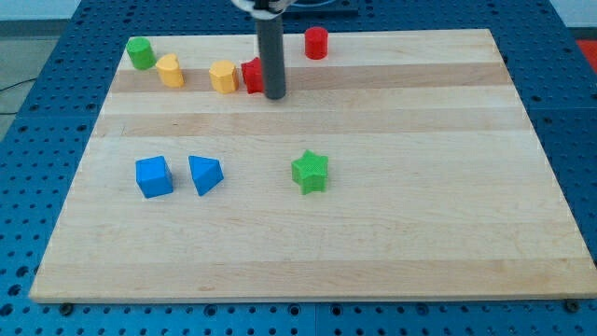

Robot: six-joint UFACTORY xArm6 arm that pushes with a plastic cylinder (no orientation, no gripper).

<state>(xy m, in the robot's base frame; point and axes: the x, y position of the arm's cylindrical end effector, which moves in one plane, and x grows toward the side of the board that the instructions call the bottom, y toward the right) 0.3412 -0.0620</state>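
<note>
1. The arm carries no claw, so no open or closed state applies; it ends in a dark rod whose tip (274, 95) rests on the wooden board (392, 233) near the view's top.
2. The tip sits against the right side of a red block (251, 76), partly hidden behind the rod; its shape cannot be made out.
3. Just left of the red block lies a yellow block (223, 77), then a yellow heart-like block (170, 70), then a green cylinder (141, 53) at the top left corner.
4. A red cylinder (316, 43) stands apart, right of the rod.
5. Lower down, a blue cube (154, 176) and a blue wedge-like block (205, 174) sit near each other; a green star (310, 172) lies alone at mid-board.
</note>
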